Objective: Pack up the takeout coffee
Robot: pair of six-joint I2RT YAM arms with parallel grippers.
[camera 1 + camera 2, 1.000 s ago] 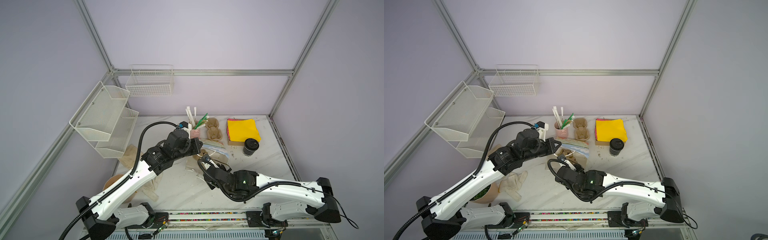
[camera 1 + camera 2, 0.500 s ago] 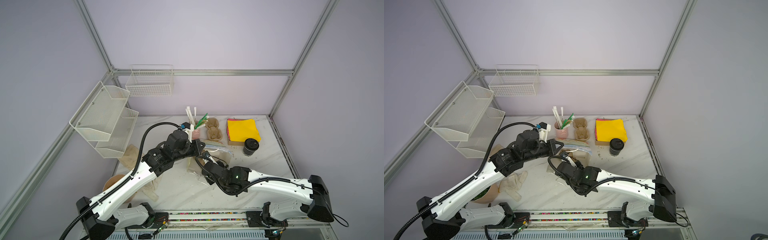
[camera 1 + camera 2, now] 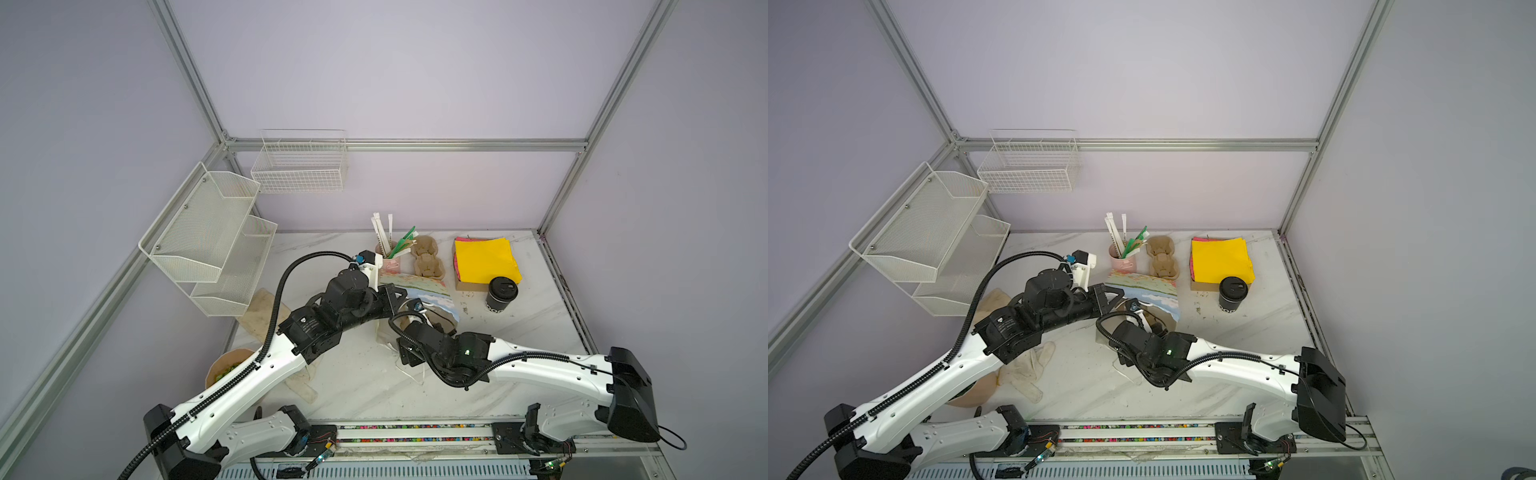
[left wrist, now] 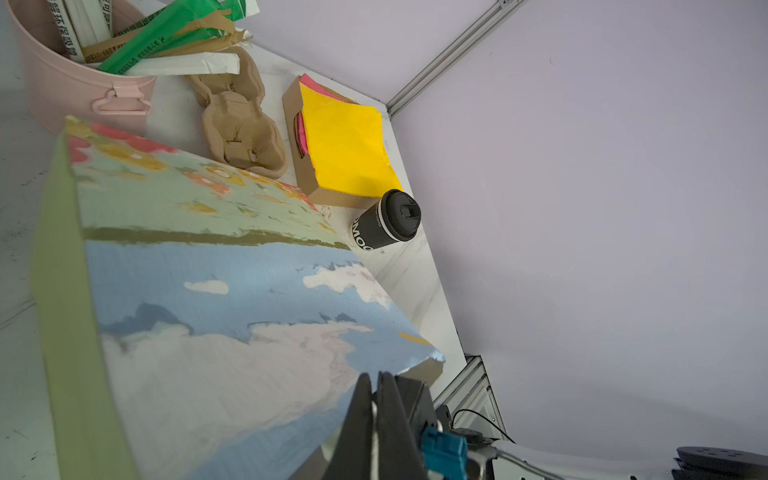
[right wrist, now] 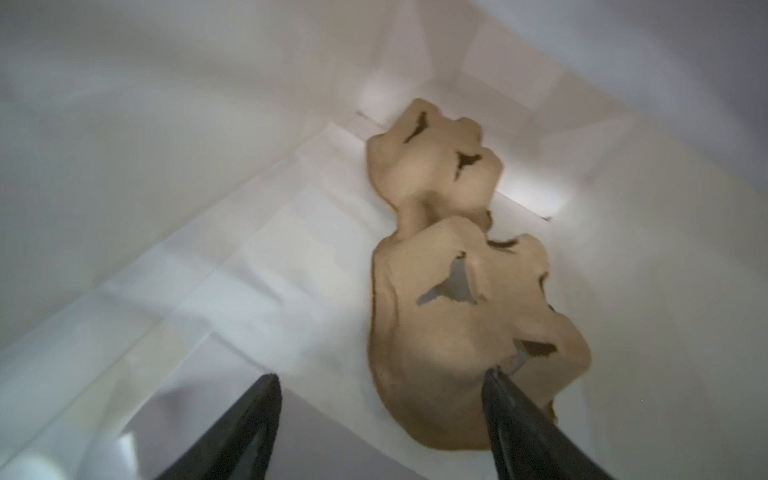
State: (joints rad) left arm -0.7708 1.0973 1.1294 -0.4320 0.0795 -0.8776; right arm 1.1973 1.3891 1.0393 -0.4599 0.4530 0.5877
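Left fingers (image 4: 356, 424) clamp the white cord handle of the bag (image 4: 232, 291); right fingers (image 5: 245, 430) gape open inside, above the carrier (image 5: 449, 299). Pulling out crooked could snag and collapse it.

Takeout cup (image 3: 497, 304): black, white lettering on the side; lid (image 3: 503, 286): black; paper bag (image 4: 232, 291): painted pattern of blue sky, white clouds and orange, yellow and red flowers on pale green; green side panel; white inside; cup carriers (image 3: 427, 261): tan; napkins (image 3: 484, 259): yellow over pink; napkin box (image 3: 469, 286): brown; straw cup (image 4: 70, 89): pink; straw wrappers (image 4: 166, 37): white and green; counter (image 3: 532, 324): white marble, grey veins.
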